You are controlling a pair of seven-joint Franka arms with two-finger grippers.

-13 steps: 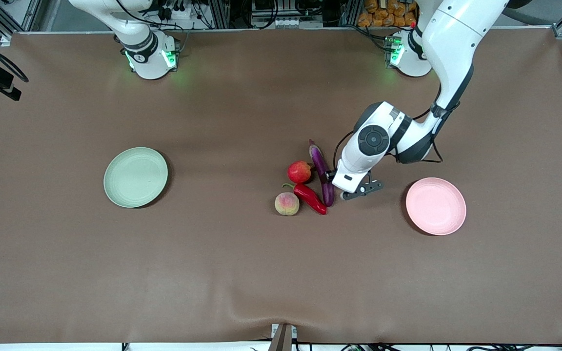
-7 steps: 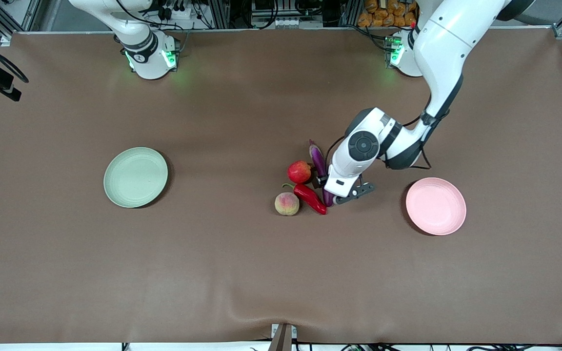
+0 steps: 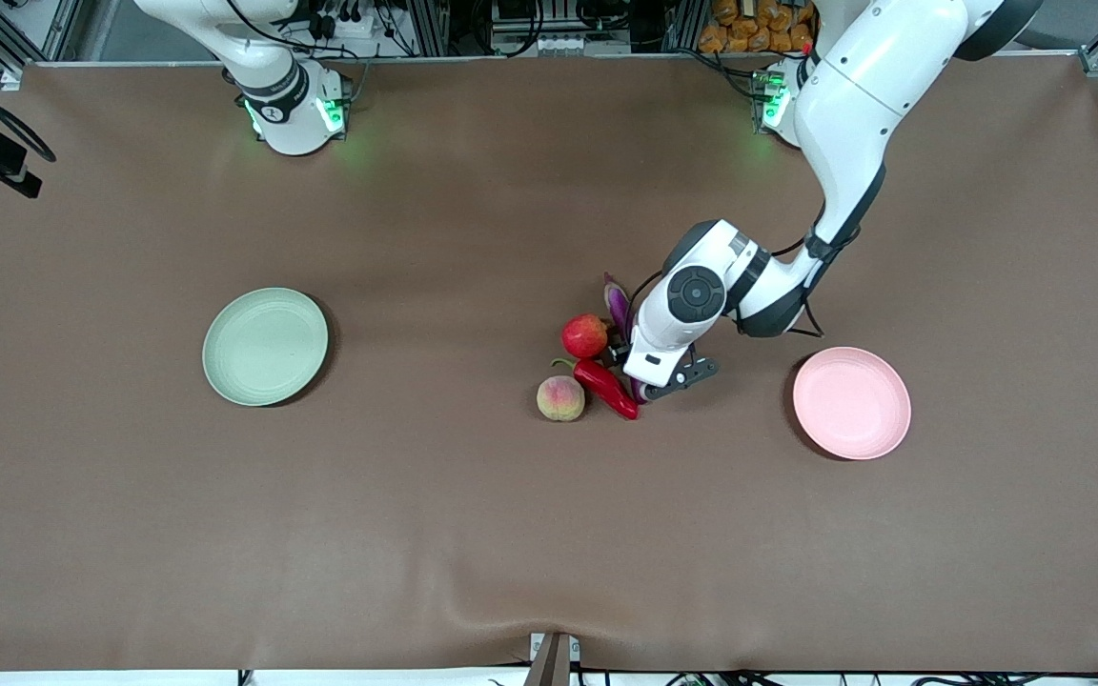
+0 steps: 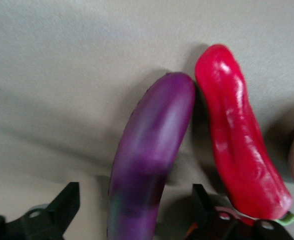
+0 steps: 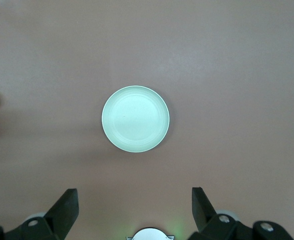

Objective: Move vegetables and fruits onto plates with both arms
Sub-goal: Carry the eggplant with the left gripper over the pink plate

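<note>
left gripper (image 4: 131,210) lowered, now straddling eggplant (image 4: 149,150)

We take this for a robotics lab — two white arm bases (image 3: 296,114) with green lights bolted along a brown-covered table (image 3: 473,534), aluminium framing (image 3: 435,24) and bundled cables (image 3: 339,19) crowding its edge — not a home kitchen.

A brown table cover (image 3: 473,534) spans the view, with orange items (image 3: 749,24) along its robot-side edge.

eggplant (image 4: 149,155) between open claw (image 4: 135,207), chili (image 4: 239,150) beside
</note>
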